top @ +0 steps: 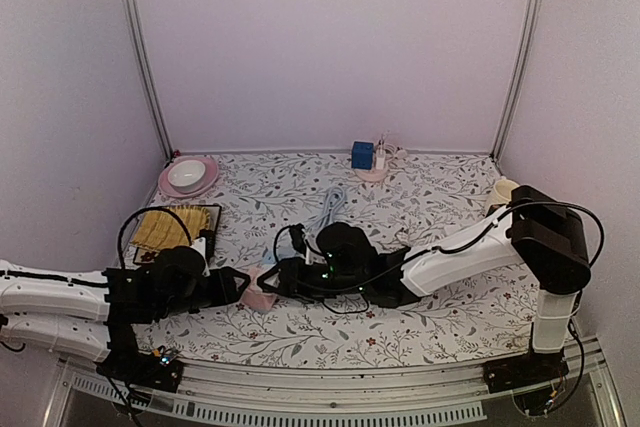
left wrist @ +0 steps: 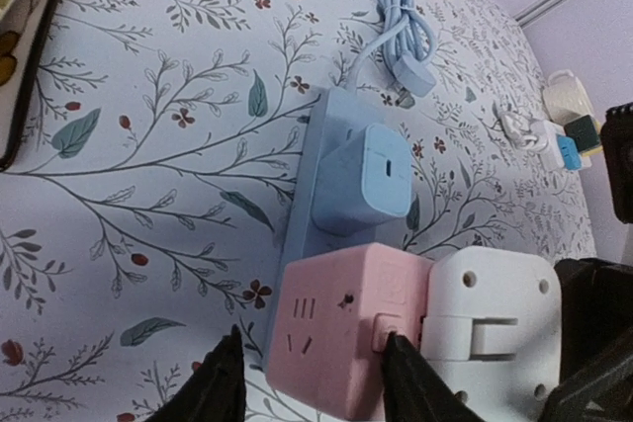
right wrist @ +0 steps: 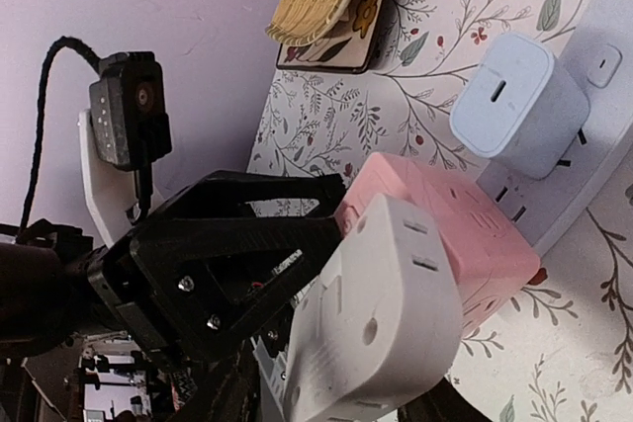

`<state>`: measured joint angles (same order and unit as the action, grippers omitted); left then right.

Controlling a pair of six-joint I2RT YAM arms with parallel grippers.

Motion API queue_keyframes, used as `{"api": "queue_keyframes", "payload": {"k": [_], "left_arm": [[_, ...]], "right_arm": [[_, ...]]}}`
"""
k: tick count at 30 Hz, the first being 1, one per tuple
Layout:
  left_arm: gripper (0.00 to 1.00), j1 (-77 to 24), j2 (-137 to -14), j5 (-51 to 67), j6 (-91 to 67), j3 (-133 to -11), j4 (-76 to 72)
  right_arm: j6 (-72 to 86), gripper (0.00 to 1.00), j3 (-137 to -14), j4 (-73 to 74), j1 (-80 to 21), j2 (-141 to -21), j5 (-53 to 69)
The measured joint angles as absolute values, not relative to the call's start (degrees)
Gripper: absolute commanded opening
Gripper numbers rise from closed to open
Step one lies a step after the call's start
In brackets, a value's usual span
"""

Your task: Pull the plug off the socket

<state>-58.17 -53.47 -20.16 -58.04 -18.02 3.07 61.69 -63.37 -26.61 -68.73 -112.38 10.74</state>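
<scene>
A pink cube socket [left wrist: 341, 328] sits at the near end of a blue power strip [left wrist: 302, 195]. A white plug [left wrist: 490, 328] is plugged into the cube's right side. My left gripper [left wrist: 312, 382] straddles the pink cube. Its right finger [left wrist: 410, 382] touches the cube's side, and its left finger [left wrist: 213, 387] stands a small gap off it. In the right wrist view my right gripper [right wrist: 341, 402] is closing on the white plug [right wrist: 381, 313], with the pink cube [right wrist: 445, 219] just beyond. In the top view both grippers meet at the pink cube [top: 260, 294].
A blue charger [left wrist: 366, 180] is plugged into the strip, and the strip's coiled cable [left wrist: 401, 22] lies behind. A tray with a yellow basket [top: 170, 229] and a plate with a bowl [top: 187, 176] are at the left. A dish with small items [top: 368, 159] stands at the back, and a cup [top: 502, 192] at the right.
</scene>
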Motion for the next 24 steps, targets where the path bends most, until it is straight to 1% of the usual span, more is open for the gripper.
{"api": "queue_keyframes", "payload": {"k": [2, 5, 7, 9, 10, 19, 24], "left_arm": [[0.39, -58.2, -54.9, -18.6, -57.4, -18.2, 0.8], [0.36, -58.2, -56.7, -17.5, -57.0, -18.4, -1.7], [0.35, -58.4, -57.7, -17.0, -57.0, -18.5, -3.1], [0.33, -58.9, -58.7, -16.0, -57.1, -18.7, -4.8], [0.33, -59.4, -59.2, -15.5, -57.2, -18.8, -5.7], [0.33, -63.7, -67.5, -13.5, -57.8, -22.2, -11.8], [0.32, -64.6, -71.2, -14.0, -58.6, -24.4, -12.7]], "right_arm": [[61.9, 0.38, -63.4, -26.9, -68.8, -112.4, 10.9], [61.9, 0.28, -62.6, -27.4, -68.9, -112.2, 10.7], [62.5, 0.23, -60.9, -28.0, -68.8, -111.6, 10.3], [63.2, 0.20, -58.4, -28.6, -68.7, -109.7, 9.9], [63.4, 0.16, -57.2, -28.6, -68.6, -108.5, 9.6], [64.3, 0.13, -47.5, -28.9, -67.5, -99.5, 8.8], [64.9, 0.11, -45.3, -28.9, -66.9, -97.5, 8.6]]}}
